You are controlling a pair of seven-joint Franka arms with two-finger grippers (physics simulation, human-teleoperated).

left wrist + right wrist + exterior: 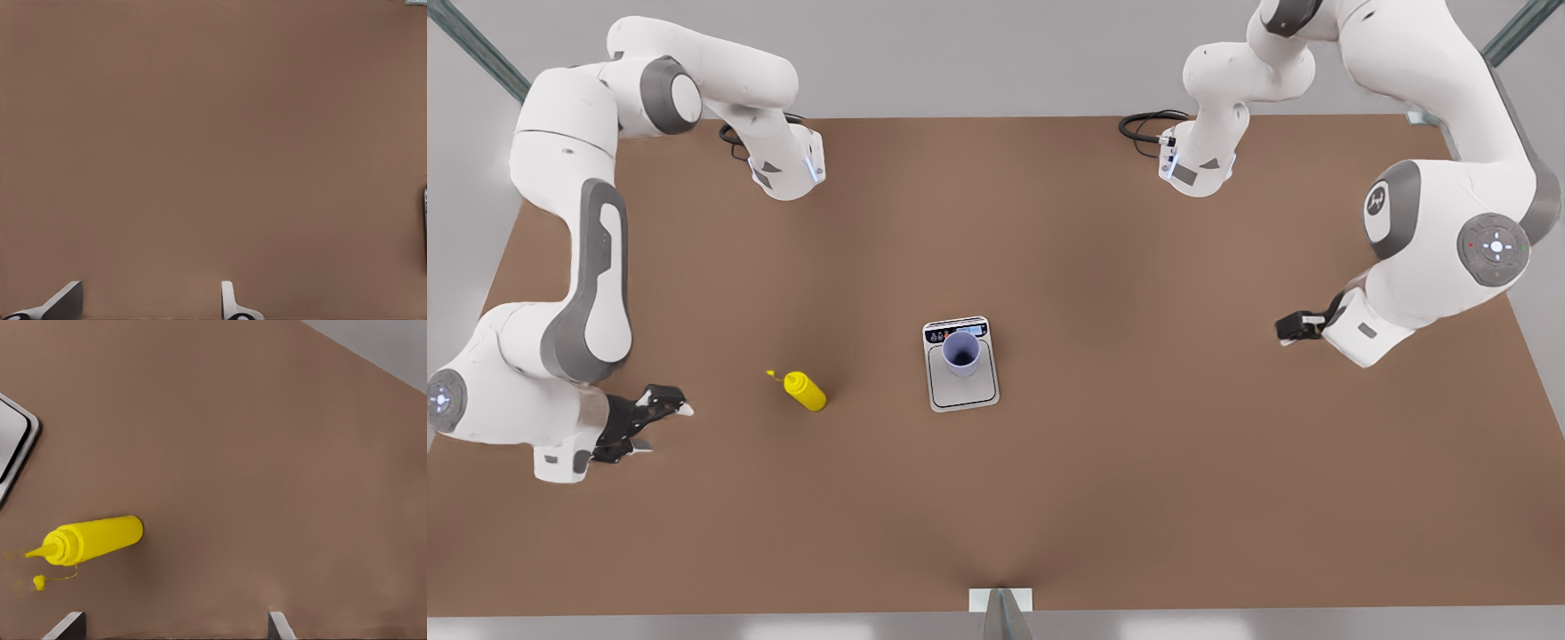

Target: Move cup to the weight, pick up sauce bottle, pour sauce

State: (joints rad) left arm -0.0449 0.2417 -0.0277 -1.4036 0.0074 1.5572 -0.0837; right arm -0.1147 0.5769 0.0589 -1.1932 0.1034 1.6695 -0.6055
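R gripper (660, 416) fingers spread, empty, near sauce bottle (806, 391), L gripper (1294, 327) spread, empty, cup (961, 353) on weight (960, 386)

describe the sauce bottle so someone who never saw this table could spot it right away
On the brown table, find the scale with the cup on it near the middle. The bottle lies toward the front view's left of that scale, by itself. It is the one bright yellow thing, with a thin pointed nozzle.

White arms (578, 267), grey joints, black cables (1143, 124).
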